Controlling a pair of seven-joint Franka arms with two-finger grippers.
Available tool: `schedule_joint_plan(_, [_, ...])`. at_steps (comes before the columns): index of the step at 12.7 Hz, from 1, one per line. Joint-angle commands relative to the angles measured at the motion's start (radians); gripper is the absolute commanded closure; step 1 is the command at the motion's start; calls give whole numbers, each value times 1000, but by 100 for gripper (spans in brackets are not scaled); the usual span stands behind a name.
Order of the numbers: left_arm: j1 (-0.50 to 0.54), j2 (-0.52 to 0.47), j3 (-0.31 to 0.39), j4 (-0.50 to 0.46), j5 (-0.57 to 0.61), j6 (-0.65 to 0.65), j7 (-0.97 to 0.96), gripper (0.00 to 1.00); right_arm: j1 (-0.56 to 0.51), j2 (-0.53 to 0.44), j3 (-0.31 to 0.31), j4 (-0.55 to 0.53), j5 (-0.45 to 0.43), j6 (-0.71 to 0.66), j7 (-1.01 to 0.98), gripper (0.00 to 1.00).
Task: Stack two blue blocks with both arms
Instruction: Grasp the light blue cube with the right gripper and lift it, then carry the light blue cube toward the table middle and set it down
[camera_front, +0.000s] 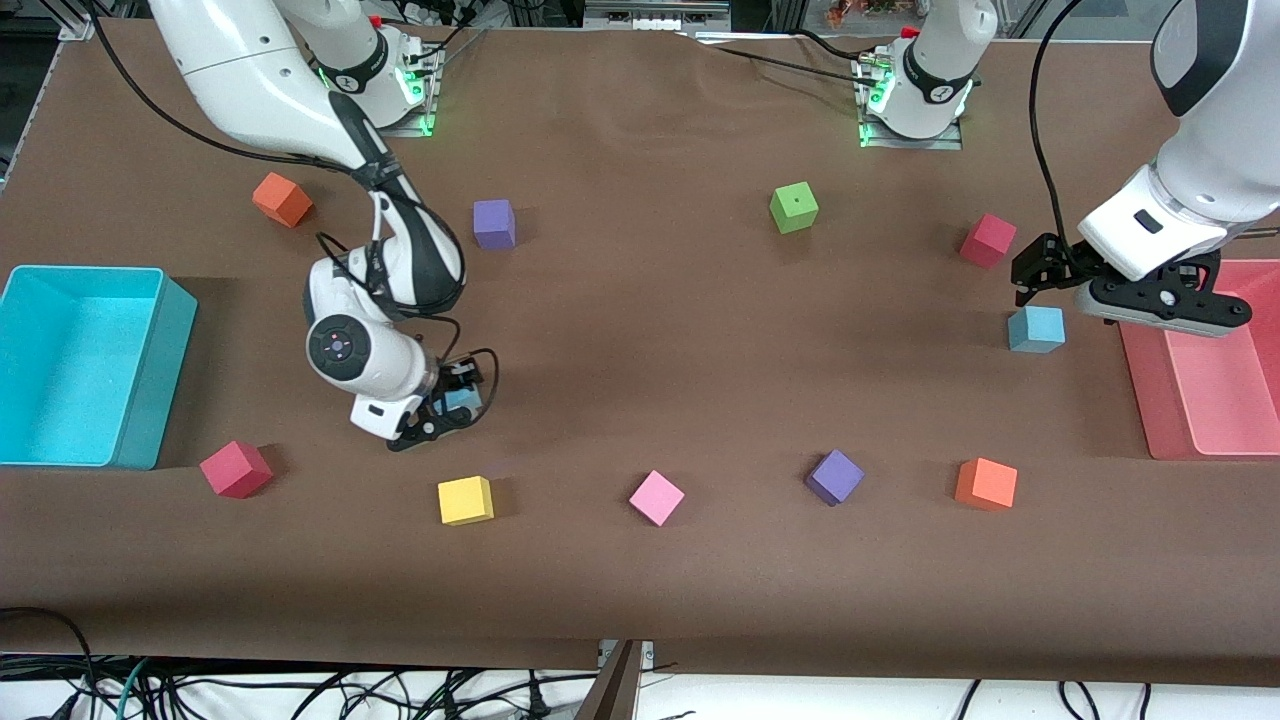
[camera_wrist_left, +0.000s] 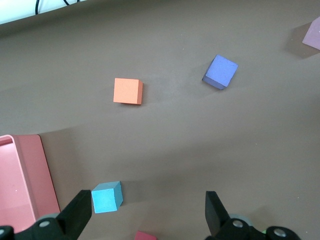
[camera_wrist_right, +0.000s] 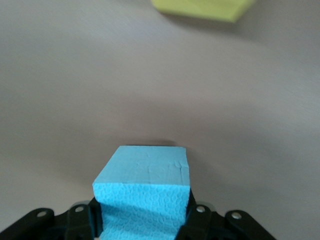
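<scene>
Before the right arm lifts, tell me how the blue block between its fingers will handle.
The blue block looks like pitted foam, so it is probably light and gives a little under the right gripper. That rough texture should resist slipping. Its flat faces and square edges suggest it will sit steady when set down, not roll.

Both arms are white glossy shells with black joint bands. The right arm (camera_front: 385, 240) carries a black forearm panel and a round dark wrist cap with small red and blue dots. Black cables loop along it down to the right hand (camera_front: 452, 408), which is black. The left arm (camera_front: 1190, 190) has a dark oval inset and a black cable. The left hand (camera_front: 1040, 270) is black, with silver screws beside its finger mounts. Green lights glow at both bases.
</scene>
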Motion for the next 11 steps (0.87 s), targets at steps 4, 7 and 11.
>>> schedule_joint_plan(4, [-5,-8,-1,-2,25,9,-7,0,193,66,12,172,6,-14,408,68])
schedule_joint_plan(7, [-5,-8,-1,1,25,9,-7,0,314,132,9,268,-1,-14,662,68])
schedule_joint_plan(11, [-5,-8,-1,1,25,7,-7,0,402,198,9,370,-1,-11,821,68])
